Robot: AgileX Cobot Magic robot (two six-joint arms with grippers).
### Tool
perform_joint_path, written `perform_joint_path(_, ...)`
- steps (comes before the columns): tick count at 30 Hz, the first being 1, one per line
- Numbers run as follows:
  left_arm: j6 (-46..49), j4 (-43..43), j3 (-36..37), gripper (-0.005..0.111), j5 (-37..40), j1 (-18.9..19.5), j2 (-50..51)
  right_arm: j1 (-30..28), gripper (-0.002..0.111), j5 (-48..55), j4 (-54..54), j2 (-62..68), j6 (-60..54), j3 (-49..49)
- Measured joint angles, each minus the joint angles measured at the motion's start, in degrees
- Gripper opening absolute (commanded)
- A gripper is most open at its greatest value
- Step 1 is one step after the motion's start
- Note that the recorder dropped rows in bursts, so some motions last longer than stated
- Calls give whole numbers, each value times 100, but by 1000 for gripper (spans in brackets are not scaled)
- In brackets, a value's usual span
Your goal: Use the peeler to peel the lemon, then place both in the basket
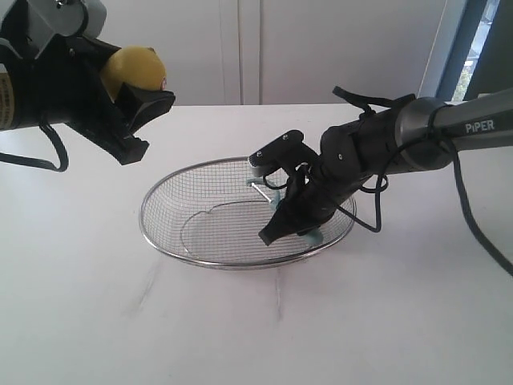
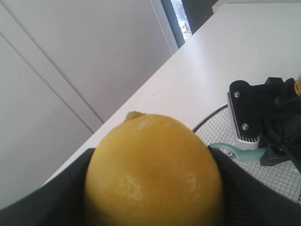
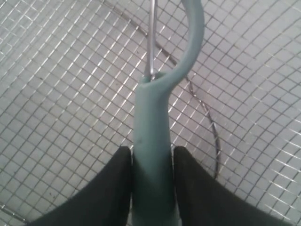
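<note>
Where the exterior view is taken as reference, the left gripper (image 1: 138, 87) sits raised in the upper left of the frame, well clear of the white table (image 1: 96, 321). Its black fingers are pressed onto the lemon (image 1: 132, 67), which shows as a yellow dome above them. The left wrist view confirms this: the lemon (image 2: 153, 174) fills the lower centre, dark pads wrapping both flanks, a small stem nub on top.

The basket (image 1: 143, 218) stands at centre frame on the table. The right gripper (image 1: 288, 228) reaches down inside it from the right. Pale teal parts of the peeler (image 1: 313, 237) show beside the black fingers, low over the mesh. In the right wrist view, the two fingers (image 3: 113, 188) are opening on either side of the peeler (image 3: 150, 150) handle. The looped head and thin metal blade extend toward the top of that frame, over the basket (image 3: 56, 94) mesh.

Lemon and basket are well apart.
</note>
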Motion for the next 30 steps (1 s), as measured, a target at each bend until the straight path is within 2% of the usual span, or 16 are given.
perform_joint_path(6,0,0,0,0,0,0,0,0,62,0,0,-61,10,0)
perform_joint_path(9,0,0,0,0,0,0,0,0,66,11,0,-232,10,0)
perform_joint_path(24,-13,0,0,0,0,0,0,0,65,320,0,-2076,10,0)
perform_joint_path(27,-13,0,0,0,0,0,0,0,58,860,0,-2493,10,-10)
perform_joint_path(30,-13,0,0,0,0,0,0,0,43,1454,0,-2853,10,-10)
